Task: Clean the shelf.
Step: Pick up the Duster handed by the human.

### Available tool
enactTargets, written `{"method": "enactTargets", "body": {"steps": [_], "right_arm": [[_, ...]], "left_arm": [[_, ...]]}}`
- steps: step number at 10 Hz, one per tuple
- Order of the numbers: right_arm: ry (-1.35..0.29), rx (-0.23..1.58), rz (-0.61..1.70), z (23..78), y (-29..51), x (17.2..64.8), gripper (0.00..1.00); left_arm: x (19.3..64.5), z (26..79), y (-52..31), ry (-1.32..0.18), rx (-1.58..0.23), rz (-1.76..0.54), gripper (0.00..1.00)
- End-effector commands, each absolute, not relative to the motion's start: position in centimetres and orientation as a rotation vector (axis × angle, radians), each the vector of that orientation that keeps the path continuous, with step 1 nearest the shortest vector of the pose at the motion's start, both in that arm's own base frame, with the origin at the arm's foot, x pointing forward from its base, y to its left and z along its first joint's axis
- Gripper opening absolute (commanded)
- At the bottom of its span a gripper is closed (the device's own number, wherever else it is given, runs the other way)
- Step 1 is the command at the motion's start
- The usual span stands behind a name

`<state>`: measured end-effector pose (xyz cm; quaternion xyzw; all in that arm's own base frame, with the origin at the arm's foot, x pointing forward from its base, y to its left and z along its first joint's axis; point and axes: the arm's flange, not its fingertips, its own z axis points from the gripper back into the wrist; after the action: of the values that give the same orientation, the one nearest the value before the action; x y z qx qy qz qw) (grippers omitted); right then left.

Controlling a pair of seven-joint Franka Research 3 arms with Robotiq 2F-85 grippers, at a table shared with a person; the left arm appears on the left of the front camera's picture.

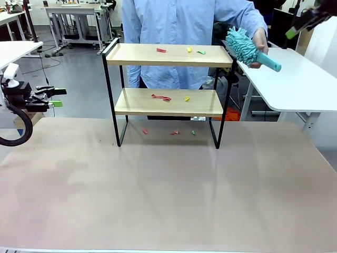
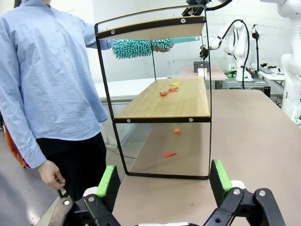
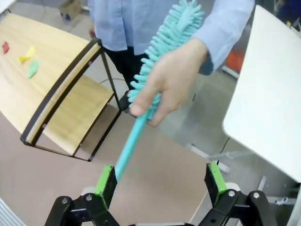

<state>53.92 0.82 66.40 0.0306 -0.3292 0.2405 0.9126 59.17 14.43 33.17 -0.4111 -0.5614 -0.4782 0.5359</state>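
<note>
The shelf [image 1: 137, 103] stands on the far middle of the table [image 1: 168, 200], right in front of the person, with its open side facing the robot so both boards can be reached. Small paper scraps [image 1: 161, 50] in red, yellow and green lie on the top board, more lie on the lower board, and a few sit on the table under the frame, so no sweeping looks done yet. At the shelf's right end the person's hand [image 3: 171, 82] grips a turquoise duster [image 3: 171, 30] near the fluffy head and points the bare handle [image 3: 134, 136] down towards the right gripper [image 3: 160, 181]. This looks like a handover, with the free end left for the robot to take. That gripper's jaws are spread wide and hold nothing. The handle's tip is still well short of the green pads. The left gripper [image 2: 163, 181] hangs well off to the left of the shelf, jaws also wide and empty, aimed at the shelf's side frame. It is likely kept clear so the right arm can work alone. The next move seems to be closing on the handle before the person lets go.
</note>
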Motion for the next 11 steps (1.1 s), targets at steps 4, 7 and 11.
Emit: {"method": "enactTargets", "body": {"steps": [4,7,11], "right_arm": [[-0.594,0.067,0.366,62.8,6.2,54.3,1.0],[-0.549,0.07,0.349,60.2,6.7,55.2,1.0],[-0.53,0.082,0.335,59.8,6.2,55.5,0.4]], "left_arm": [[59.1,33.3,14.4,-1.332,-0.977,-1.144,1.0],[59.1,33.3,14.4,-1.332,-0.977,-1.144,1.0],[59.1,33.3,14.4,-1.332,-0.977,-1.144,1.0]]}}
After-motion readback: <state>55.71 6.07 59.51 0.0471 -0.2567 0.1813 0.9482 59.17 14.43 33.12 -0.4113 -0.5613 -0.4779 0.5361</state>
